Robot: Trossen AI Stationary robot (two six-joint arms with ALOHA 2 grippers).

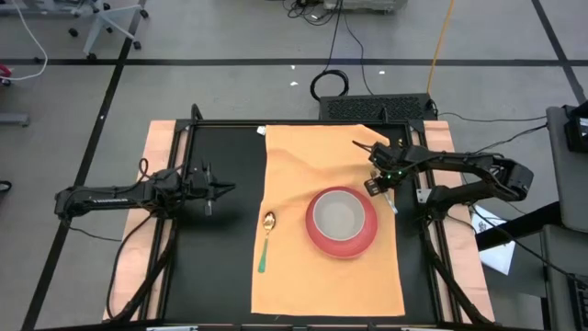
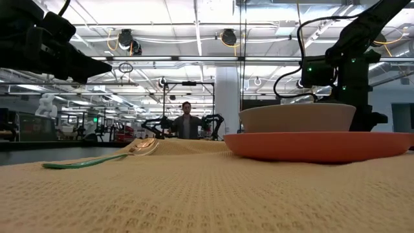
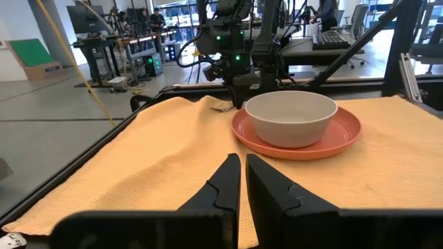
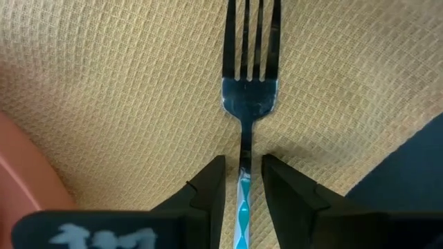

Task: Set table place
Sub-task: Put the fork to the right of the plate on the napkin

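Your right gripper (image 4: 242,181) hangs over the right edge of the orange-tan mat (image 1: 303,165), its fingers (image 4: 208,187) parted either side of the blue-patterned handle of a fork (image 4: 249,97). The fork's tines point away from the fingers and lie over the mat's weave. Just beside this gripper, on its inner side, you see the rim of the red plate (image 4: 21,166). In the high view the same gripper (image 1: 378,184) sits at the plate's (image 1: 317,234) upper-right edge, with the black tabletop (image 1: 220,257) just past the mat's border on its outer side. A grey-white bowl (image 1: 338,213) stands in the plate.

Beyond the plate from the right gripper, a spoon (image 1: 265,241) with a green handle lies flat on the mat, its bowl end toward the far side of the table.

Farther still, your left gripper (image 1: 220,191) waits above the bare tabletop, off the mat's left edge, its fingers (image 3: 221,183) closed nearly together on nothing and pointing at the bowl (image 3: 291,116).

The mat lies spread across the table's centre, slightly wrinkled.
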